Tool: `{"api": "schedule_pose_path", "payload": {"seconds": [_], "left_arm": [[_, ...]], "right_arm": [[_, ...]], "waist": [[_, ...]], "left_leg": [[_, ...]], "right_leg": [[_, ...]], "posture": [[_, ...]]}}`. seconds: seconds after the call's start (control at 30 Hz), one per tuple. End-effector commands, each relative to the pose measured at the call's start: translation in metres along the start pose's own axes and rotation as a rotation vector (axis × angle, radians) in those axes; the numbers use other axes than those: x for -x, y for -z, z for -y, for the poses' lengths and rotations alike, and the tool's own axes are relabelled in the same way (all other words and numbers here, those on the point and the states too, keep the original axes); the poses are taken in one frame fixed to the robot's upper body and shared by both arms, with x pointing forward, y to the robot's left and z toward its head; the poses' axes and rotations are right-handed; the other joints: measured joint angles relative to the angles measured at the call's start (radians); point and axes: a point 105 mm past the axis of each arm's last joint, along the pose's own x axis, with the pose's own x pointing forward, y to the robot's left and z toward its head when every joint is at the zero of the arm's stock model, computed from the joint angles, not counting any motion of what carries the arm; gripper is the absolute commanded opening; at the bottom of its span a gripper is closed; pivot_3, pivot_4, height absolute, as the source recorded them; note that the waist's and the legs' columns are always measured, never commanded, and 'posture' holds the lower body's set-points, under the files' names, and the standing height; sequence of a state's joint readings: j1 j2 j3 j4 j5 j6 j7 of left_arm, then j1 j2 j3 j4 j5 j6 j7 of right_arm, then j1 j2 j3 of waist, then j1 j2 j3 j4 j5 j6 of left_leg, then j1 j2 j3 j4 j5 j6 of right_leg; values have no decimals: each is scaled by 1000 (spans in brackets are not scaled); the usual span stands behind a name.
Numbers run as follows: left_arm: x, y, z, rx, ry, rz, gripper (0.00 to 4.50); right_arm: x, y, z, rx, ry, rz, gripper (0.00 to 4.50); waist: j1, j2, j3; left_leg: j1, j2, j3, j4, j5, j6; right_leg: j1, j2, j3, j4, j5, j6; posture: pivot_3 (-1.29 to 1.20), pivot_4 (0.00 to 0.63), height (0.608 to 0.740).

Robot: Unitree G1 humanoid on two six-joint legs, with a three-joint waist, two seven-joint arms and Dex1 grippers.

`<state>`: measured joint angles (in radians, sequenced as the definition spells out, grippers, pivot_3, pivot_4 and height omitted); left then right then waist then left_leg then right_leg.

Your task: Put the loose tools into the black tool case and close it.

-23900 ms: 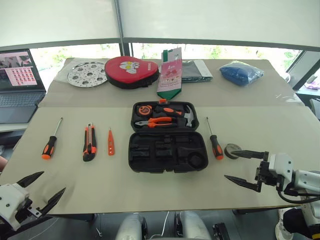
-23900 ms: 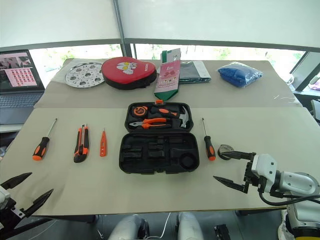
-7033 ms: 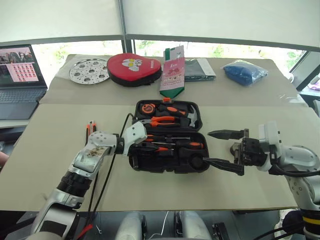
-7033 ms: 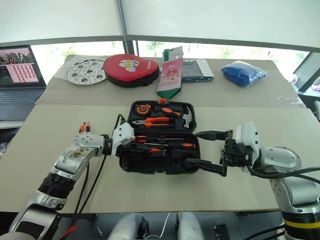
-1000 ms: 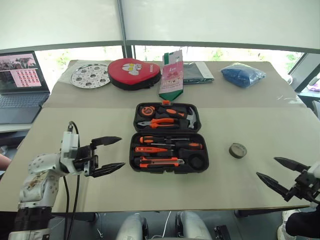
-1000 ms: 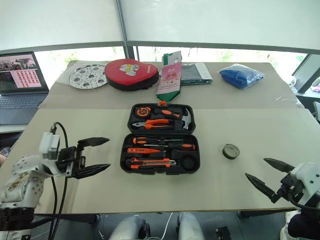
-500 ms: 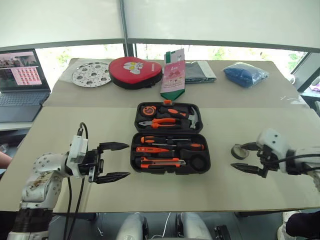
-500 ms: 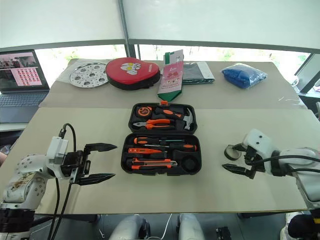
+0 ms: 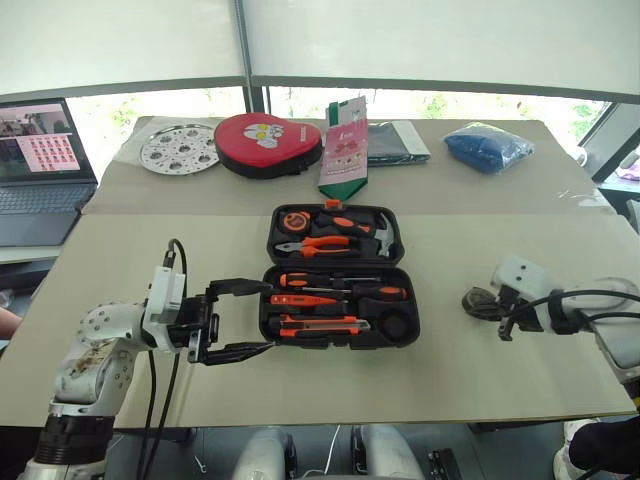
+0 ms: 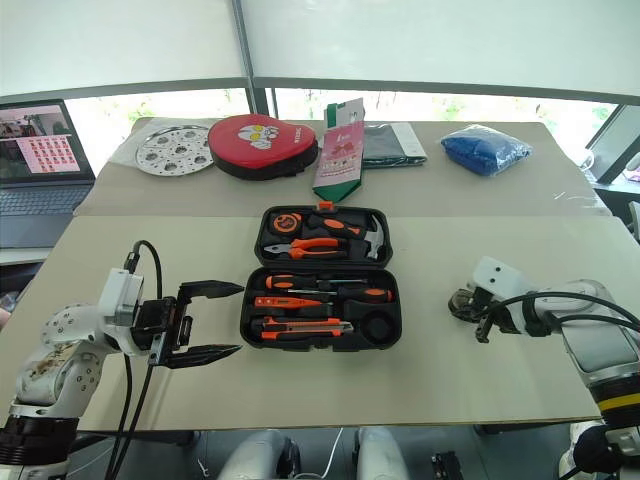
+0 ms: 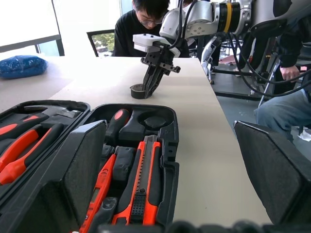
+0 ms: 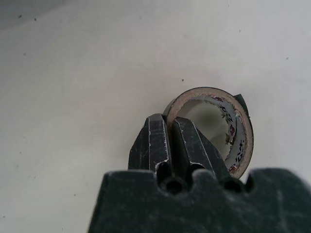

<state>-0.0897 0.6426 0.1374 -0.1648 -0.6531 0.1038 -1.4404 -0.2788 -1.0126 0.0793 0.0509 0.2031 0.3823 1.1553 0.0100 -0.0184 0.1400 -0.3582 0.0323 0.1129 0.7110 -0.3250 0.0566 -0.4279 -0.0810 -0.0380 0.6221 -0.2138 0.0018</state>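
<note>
The black tool case (image 9: pixel 405 262) lies open in the middle of the table. Its near half holds two screwdrivers (image 9: pixel 340 281), a tester pen (image 9: pixel 295 299) and a utility knife (image 9: pixel 320 323). The far half holds pliers (image 9: pixel 320 243) and a hammer. The grey tape roll (image 9: pixel 476 299) lies on the table to the right of the case. My right gripper (image 9: pixel 487 301) is shut on its wall, one finger inside the ring (image 12: pixel 240 131) and one outside. My left gripper (image 9: pixel 268 317) stands open beside the case's left end, pointing at it and holding nothing.
Along the far side of the table stand a laptop (image 9: pixel 35 170), a perforated metal disc (image 9: pixel 175 148), a red heart-shaped case (image 9: pixel 265 143), a pink-and-green packet (image 9: pixel 345 145), a dark packet and a blue bag (image 9: pixel 485 145). A person (image 11: pixel 141 24) sits beyond the table's right end.
My right gripper came in from the table's right front edge to the tape roll and shut on its wall. My left gripper drifted a little closer to the case, still open.
</note>
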Motion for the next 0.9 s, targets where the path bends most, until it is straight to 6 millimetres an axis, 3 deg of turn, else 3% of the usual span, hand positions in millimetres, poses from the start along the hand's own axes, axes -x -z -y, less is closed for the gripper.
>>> {"api": "schedule_pose_path", "payload": {"seconds": [0.03,0.1,0.23,0.53,0.7,0.73,0.9], "left_arm": [[11,2,0,-25,-30,10,4500],[15,7,-2,-39,-67,0,4500],[27,20,0,-28,-109,-39,4500],[37,30,4,-29,-170,-96,4500],[39,30,5,-29,-190,-100,4500],[40,30,5,-28,-192,-101,4500],[43,29,4,-22,-221,-91,4500]], "right_arm": [[20,-85,-32,174,-190,306,57],[18,-101,-53,156,-283,343,57],[5,-95,-70,161,-338,250,57],[-36,-76,-67,68,-282,131,57],[-41,-69,-71,51,-312,86,57],[-37,-63,-80,45,-382,39,57],[-41,-71,-69,51,-307,66,1728]], "waist": [[-5,2,1],[-11,2,2],[-1,0,3],[1,0,3],[-2,0,3],[-2,0,3],[1,-1,2]], "left_leg": [[0,0,0,0,0,0],[0,2,0,0,0,0],[1,2,-3,0,-1,0],[-12,-3,-1,4,0,-3],[-11,-3,0,3,0,-2],[-11,-3,0,3,0,-2],[-11,-3,-1,3,0,-1]], "right_leg": [[0,0,0,0,0,0],[-1,1,0,1,0,0],[0,0,-3,1,0,-1],[-12,-9,-5,4,1,0],[-11,-8,-5,3,1,1],[-11,-8,-5,4,1,1],[-11,-8,-6,3,1,1]], "posture": [[0,150,740],[0,150,740],[0,150,740],[0,150,740],[0,150,740],[0,150,740],[0,150,740]]}}
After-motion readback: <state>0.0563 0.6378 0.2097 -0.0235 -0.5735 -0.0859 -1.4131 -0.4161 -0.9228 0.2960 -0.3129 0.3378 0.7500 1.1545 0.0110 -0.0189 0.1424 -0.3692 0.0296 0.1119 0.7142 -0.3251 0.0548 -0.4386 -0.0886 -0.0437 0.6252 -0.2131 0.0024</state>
